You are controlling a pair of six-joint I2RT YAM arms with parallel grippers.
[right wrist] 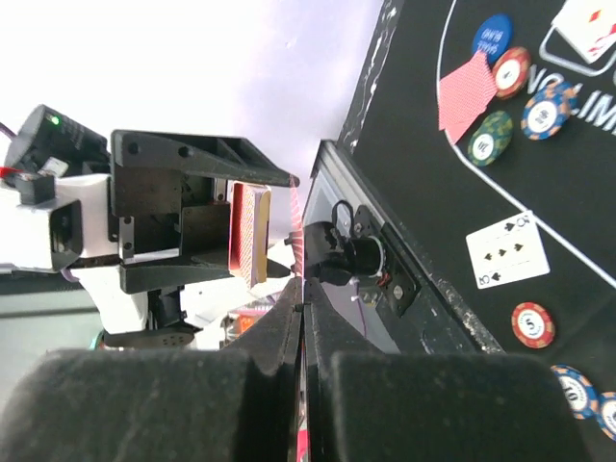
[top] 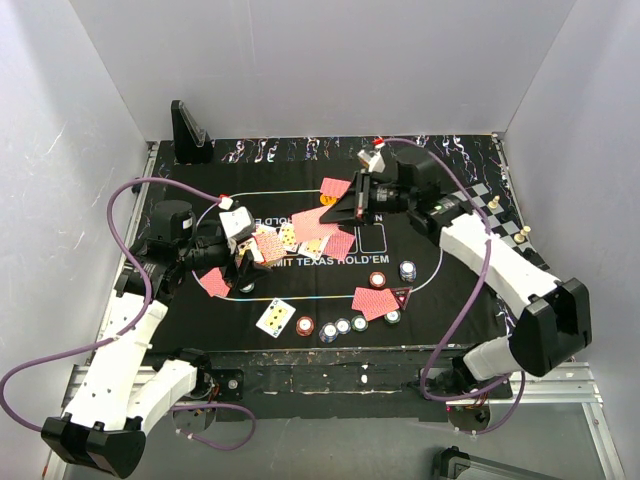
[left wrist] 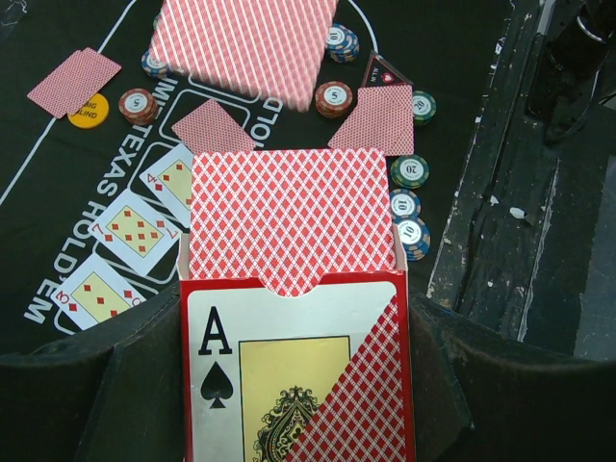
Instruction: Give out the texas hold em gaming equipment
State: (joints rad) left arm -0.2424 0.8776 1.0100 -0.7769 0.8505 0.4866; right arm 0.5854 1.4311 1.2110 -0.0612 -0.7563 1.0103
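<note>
Pinching 1 red-backed card (left wrist: 245,48) by a thin edge between the closed pads of the right pincer (right wrist: 300,318); could slip or twist free if swung fast. Clamped firmly in the left pincer (left wrist: 298,404), just opposite: card box (left wrist: 289,366), deck (left wrist: 289,221) poking out the top. Might spill extra cards onto the chips (left wrist: 409,207) beyond its fingertips if tilted.

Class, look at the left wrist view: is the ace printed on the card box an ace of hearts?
No, the card box shows a black A over a black spade.
</note>
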